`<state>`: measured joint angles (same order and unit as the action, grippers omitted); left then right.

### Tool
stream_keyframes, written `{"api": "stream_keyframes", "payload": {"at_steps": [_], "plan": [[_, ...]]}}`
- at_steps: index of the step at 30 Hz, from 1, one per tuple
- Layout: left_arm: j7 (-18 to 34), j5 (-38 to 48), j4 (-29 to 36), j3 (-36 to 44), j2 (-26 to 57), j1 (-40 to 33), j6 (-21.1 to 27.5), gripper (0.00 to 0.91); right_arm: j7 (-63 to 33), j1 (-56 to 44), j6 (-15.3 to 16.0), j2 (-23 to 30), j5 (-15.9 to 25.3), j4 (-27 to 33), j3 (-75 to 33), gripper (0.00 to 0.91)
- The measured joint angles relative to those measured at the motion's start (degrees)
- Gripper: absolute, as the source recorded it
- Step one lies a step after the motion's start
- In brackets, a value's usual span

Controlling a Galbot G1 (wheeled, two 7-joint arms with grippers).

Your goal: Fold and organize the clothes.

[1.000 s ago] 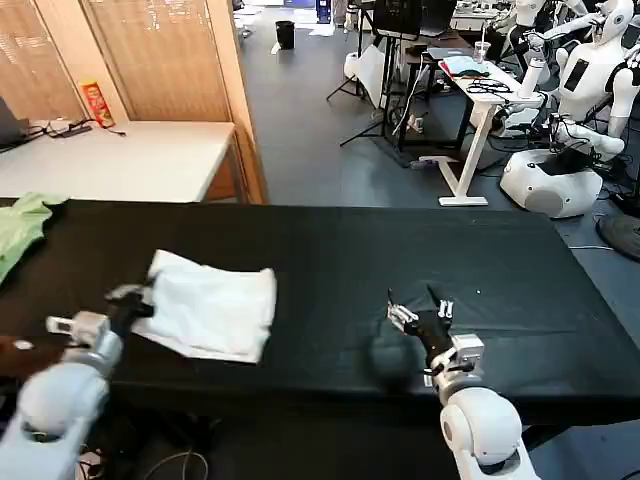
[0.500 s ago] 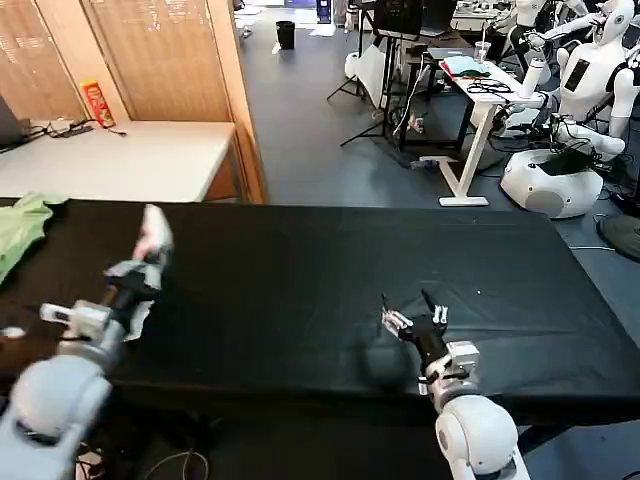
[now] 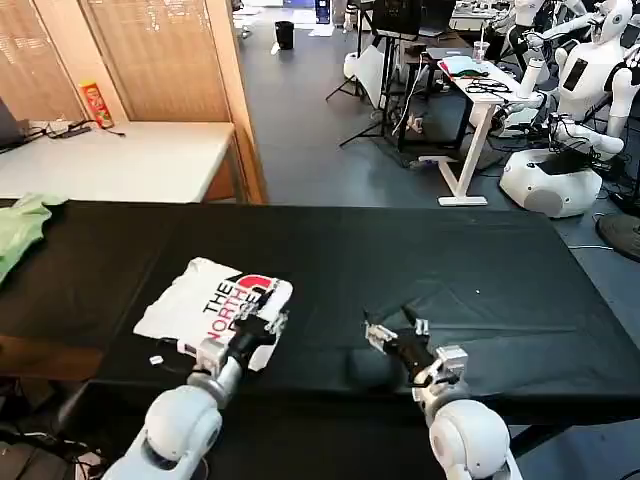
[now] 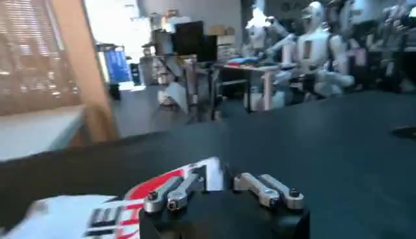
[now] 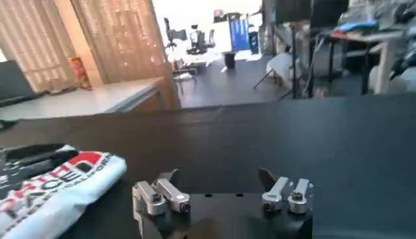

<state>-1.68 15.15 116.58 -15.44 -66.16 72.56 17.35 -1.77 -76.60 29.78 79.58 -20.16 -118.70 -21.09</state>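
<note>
On black table (image 3: 500, 270) | T-shirt (image 3: 200, 300) print up | left claw (image 3: 262, 328) covers its corner

Left arm reaches forward from the near edge, its claw (image 3: 262, 325) low over the black cloth-covered worktop (image 3: 480, 270), fingers spread apart. Right arm is stretched forward too, its claw (image 3: 393, 333) hovering low, fingers wide open with nothing between them.

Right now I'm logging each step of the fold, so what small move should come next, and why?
Probably draw the left gripper back off the white cotton T-shirt. The shirt lies folded, print up, on the black table, and the open jaws hover over its near right edge, gripping nothing. The right gripper waits open beside it.
</note>
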Motion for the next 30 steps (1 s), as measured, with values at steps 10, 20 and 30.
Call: {"api": "stream_keyframes", "payload": {"at_steps": [10, 20, 30], "plan": [[0.19, -3.60, 4.00, -3.55, 2.64, 0.75, -8.74, 0.878, -1.19, 8.68, 2.13, 4.51, -4.00, 9.82, 10.39, 0.878], [0.18, -5.65, 5.34, -7.33, 2.36, 5.23, -10.35, 0.878, -1.44, 15.72, 1.89, 9.59, -6.60, 20.78, 15.26, 0.176], [0.16, -6.60, 5.55, -8.83, 1.66, 7.36, -11.13, 0.878, -0.18, 18.08, 1.74, 9.09, -7.19, 23.01, 14.93, 0.039]]}}
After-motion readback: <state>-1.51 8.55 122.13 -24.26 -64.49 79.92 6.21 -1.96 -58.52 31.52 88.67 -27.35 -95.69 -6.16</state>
